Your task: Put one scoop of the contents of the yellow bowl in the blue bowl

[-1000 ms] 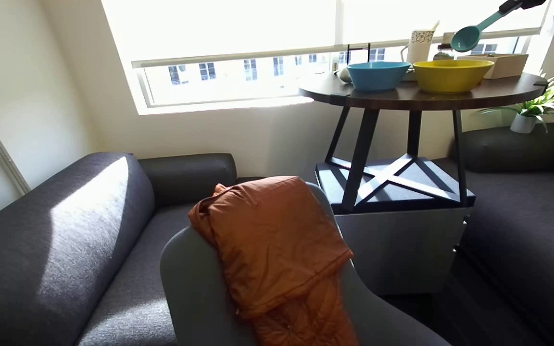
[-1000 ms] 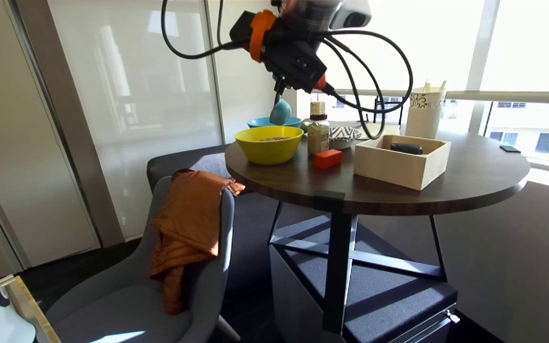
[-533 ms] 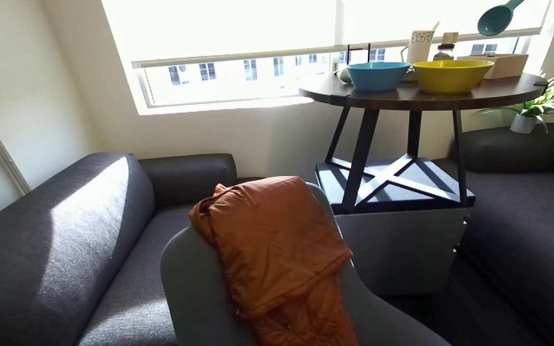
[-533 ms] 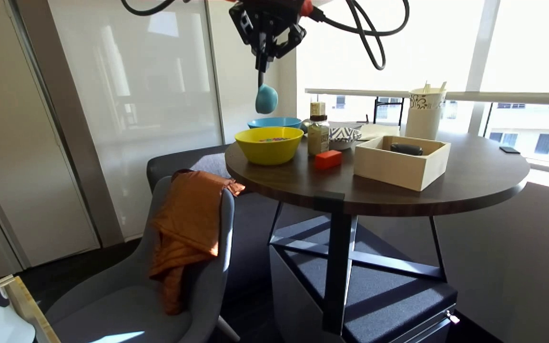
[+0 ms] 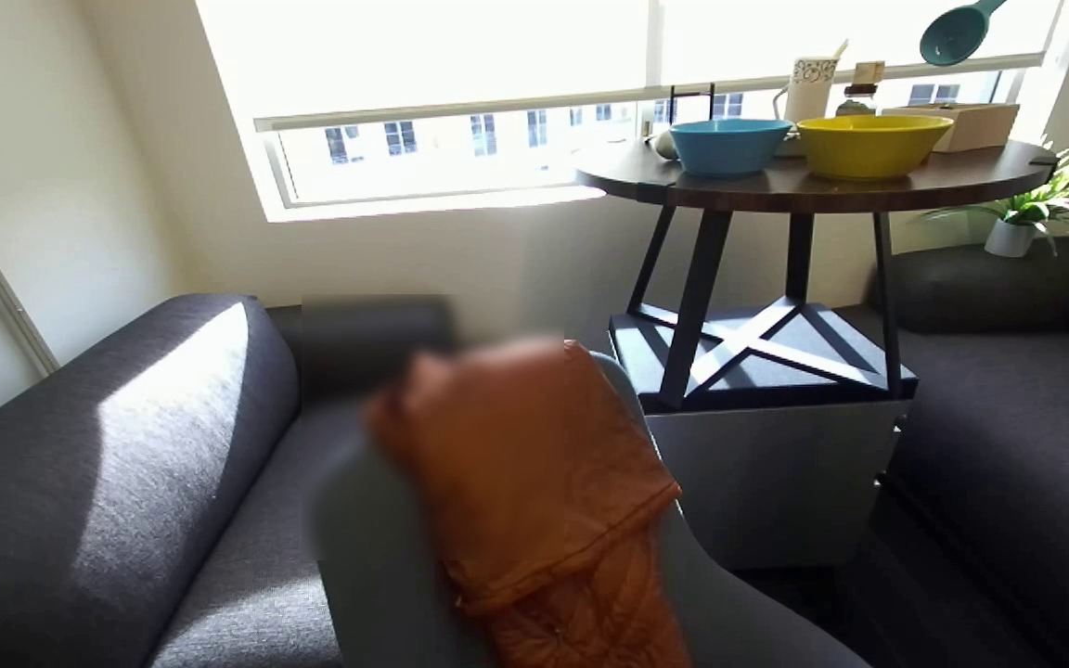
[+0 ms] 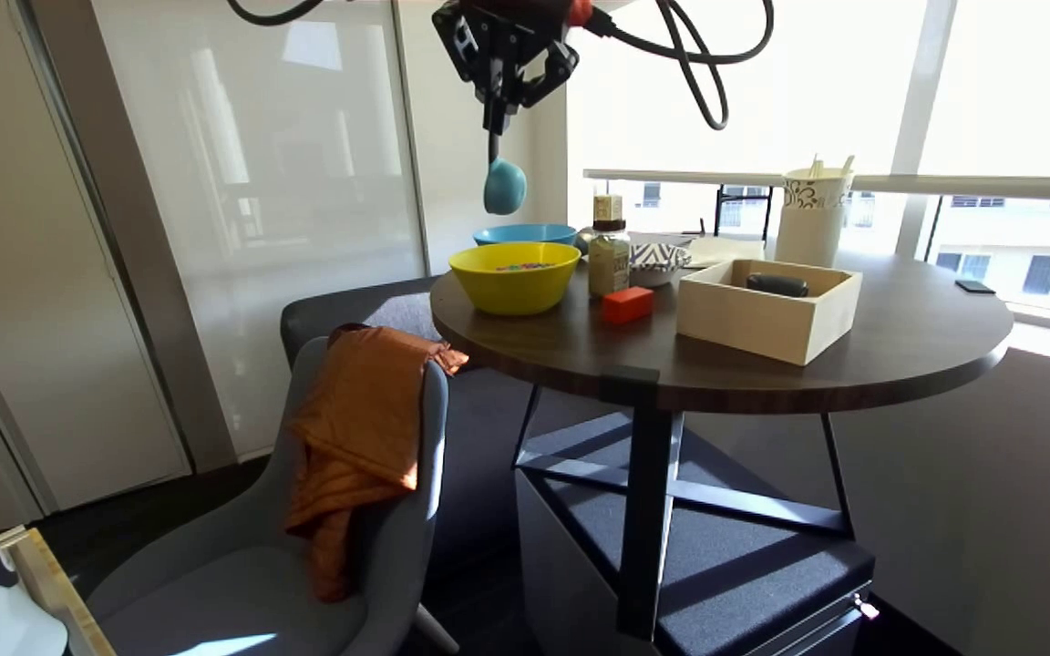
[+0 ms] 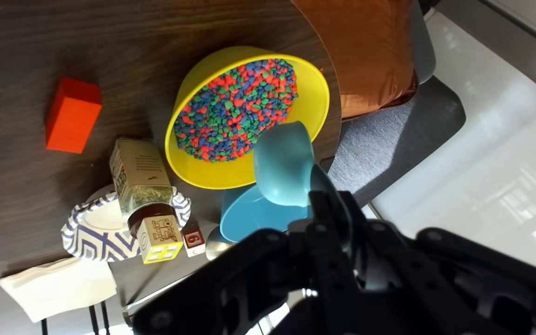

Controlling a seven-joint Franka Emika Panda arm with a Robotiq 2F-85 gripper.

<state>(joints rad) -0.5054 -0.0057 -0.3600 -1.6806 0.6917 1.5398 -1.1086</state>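
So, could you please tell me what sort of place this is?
Probably a lounge or sitting area, though whether home or office I cannot tell: there are a dark sofa, a grey chair and a round table.

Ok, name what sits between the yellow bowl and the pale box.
The red block sits between the yellow bowl and the pale box, with a bottle just behind it; an exterior view shows this.

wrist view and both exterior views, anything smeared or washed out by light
In both exterior views the window blind is washed out to white; in an exterior view the upper left part of the orange jacket is smeared, its lower folds crisper; in the wrist view the glossy white panel carries bright reflections, while the pellets in the yellow bowl look sharp.
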